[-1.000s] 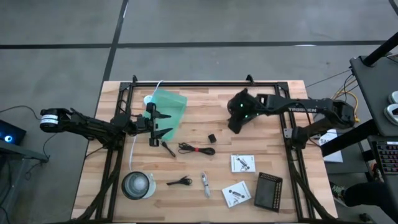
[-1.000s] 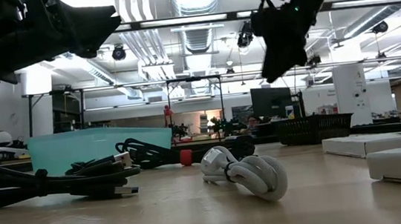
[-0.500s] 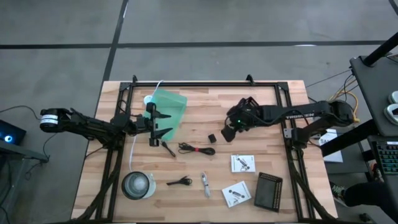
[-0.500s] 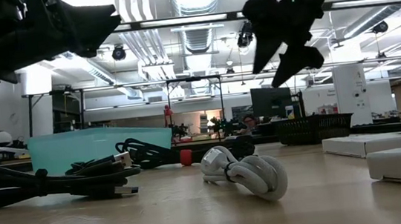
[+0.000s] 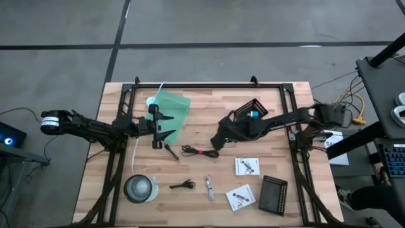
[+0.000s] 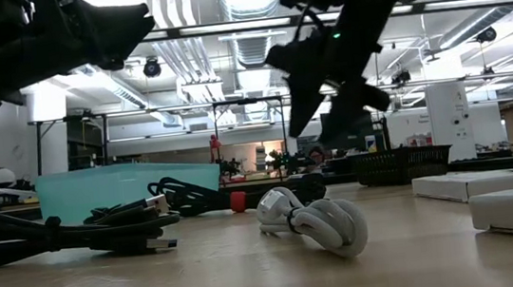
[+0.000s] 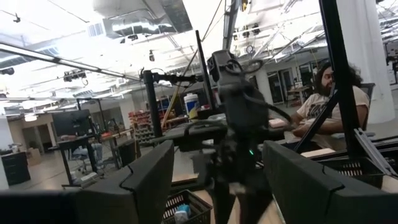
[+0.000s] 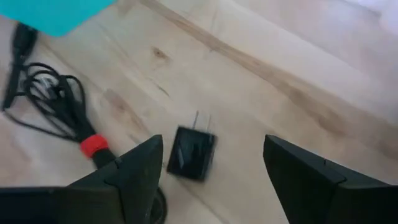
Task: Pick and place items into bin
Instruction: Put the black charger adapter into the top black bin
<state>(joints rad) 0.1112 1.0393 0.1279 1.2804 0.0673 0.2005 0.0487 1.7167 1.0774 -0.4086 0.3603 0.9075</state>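
My right gripper [image 5: 219, 137] [image 8: 214, 155] is open and hovers above the tiny black cube [image 8: 192, 153], a plug block with two prongs that lies flat on the wood between the fingers' lines. A black coiled cable [image 5: 200, 152] with a red tie [image 8: 94, 147] lies beside it. The teal bin [image 5: 172, 113] stands toward the far left. My left gripper [image 5: 164, 126] [image 7: 217, 168] waits open at the bin's near side. A smaller cable [image 5: 182, 185], a silvery piece [image 5: 209, 187] and two white packets [image 5: 247, 166] [image 5: 240, 197] lie nearer.
A round clear tub [image 5: 140, 188] stands at the near left and a black slotted basket [image 5: 273, 195] at the near right. A black mesh basket [image 5: 254, 109] sits behind the right arm. A black frame [image 5: 209, 85] rims the table. A person sits beyond the table [image 7: 323, 93].
My right gripper has swung from over the black basket toward the table's left and near edge, dropping lower until it hangs over the black cube. Its fingers have opened on the way. The left arm and the objects have kept still.
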